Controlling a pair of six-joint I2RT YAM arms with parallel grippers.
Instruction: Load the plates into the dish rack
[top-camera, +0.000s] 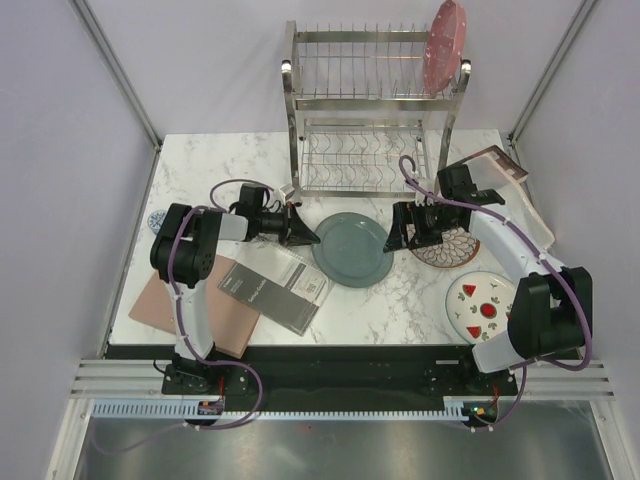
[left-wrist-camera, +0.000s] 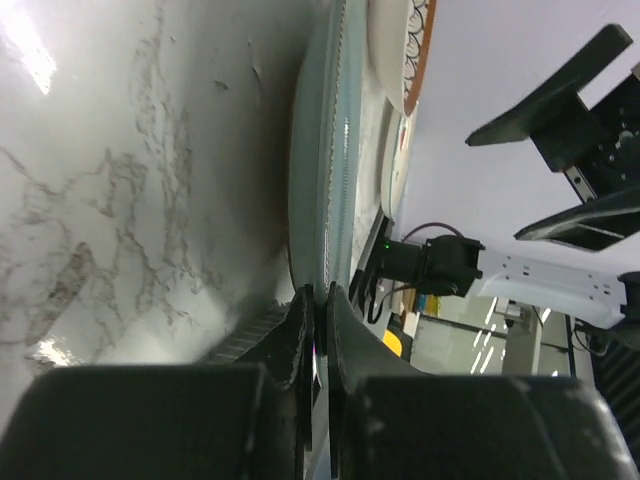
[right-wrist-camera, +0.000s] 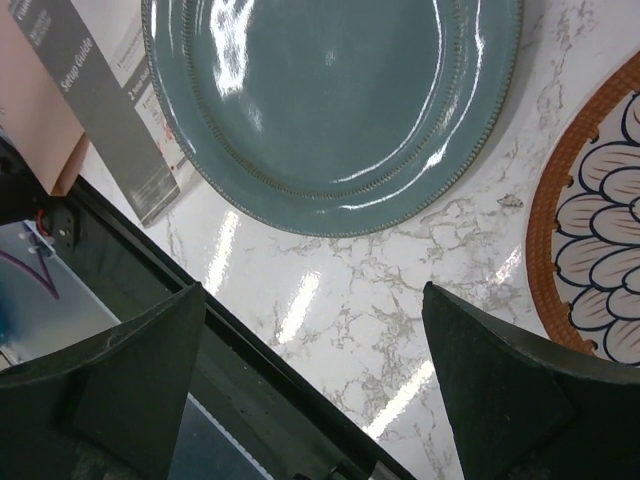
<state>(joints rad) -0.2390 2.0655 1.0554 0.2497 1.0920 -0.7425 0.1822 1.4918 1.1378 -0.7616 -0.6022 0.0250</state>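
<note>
The grey-green plate (top-camera: 352, 249) lies on the marble table in front of the dish rack (top-camera: 375, 110). My left gripper (top-camera: 312, 236) is shut on its left rim; the left wrist view shows the jaws (left-wrist-camera: 320, 300) pinching the plate's edge (left-wrist-camera: 322, 170). My right gripper (top-camera: 400, 230) is open and empty, just right of that plate and above the table (right-wrist-camera: 315, 360). The brown-rimmed petal plate (top-camera: 452, 250) lies under the right wrist. The watermelon plate (top-camera: 482, 305) lies at the front right. The pink dotted plate (top-camera: 445, 45) stands in the rack's upper tier, at the right.
A dark grey booklet (top-camera: 275, 290) lies on the flat brown board (top-camera: 190, 312) at the front left, close to the grey-green plate (right-wrist-camera: 330, 90). A small patterned object (top-camera: 157, 221) sits at the left edge. A brown-and-white card (top-camera: 500, 163) lies right of the rack.
</note>
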